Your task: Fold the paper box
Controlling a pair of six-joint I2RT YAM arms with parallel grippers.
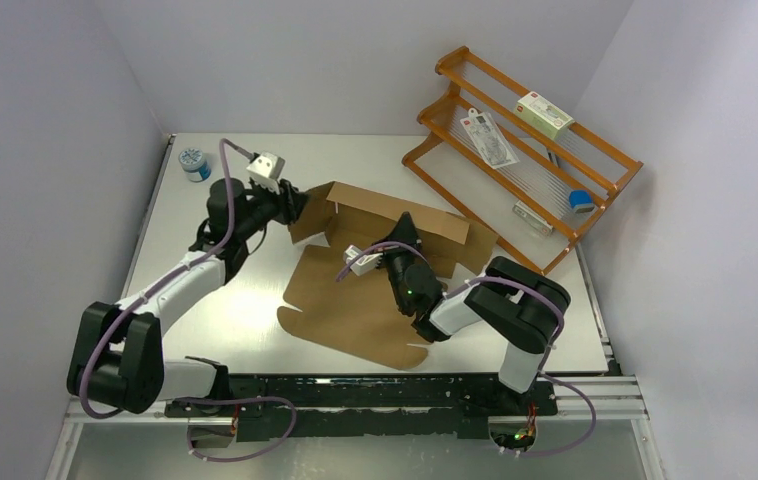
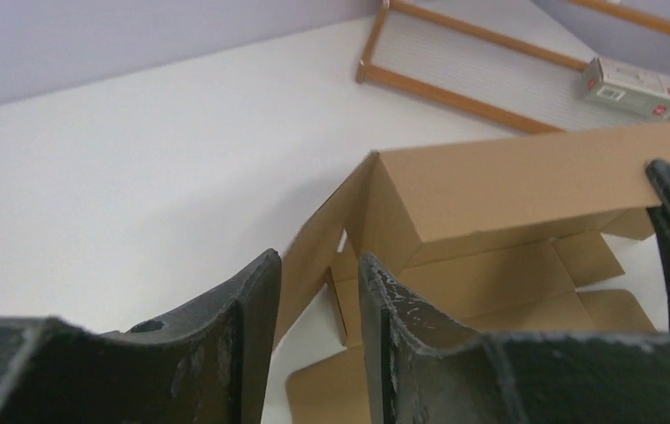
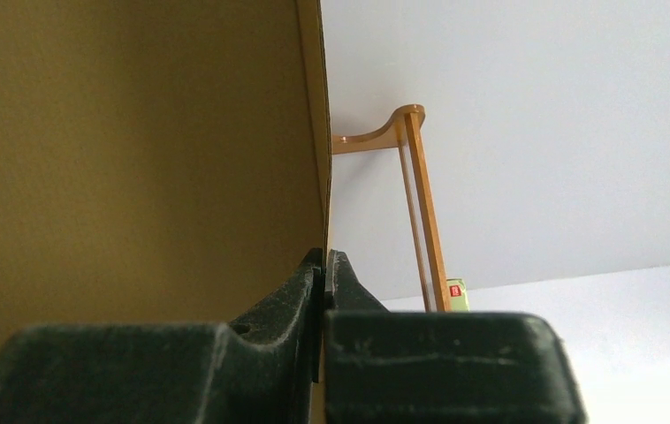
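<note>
Right gripper (image 3: 325,258) clamped on the paper box (image 3: 137,159) wall
Left gripper (image 2: 318,265) narrowly parted at the box's upright end flap; front panel lies flat.

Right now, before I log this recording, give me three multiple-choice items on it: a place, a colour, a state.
1. Where on the table does the blue-and-white tub stand? A near right corner; B far left corner; C centre.
2. What colour is the rack? A orange-brown; B white; C black.
3. How is the right gripper? A open; B shut on nothing; C shut on the paper box.
Answers: 1 B, it sits by the far left edge in the top view. 2 A, its wooden post shows orange-brown. 3 C, its fingers pinch a cardboard wall in the right wrist view.
</note>
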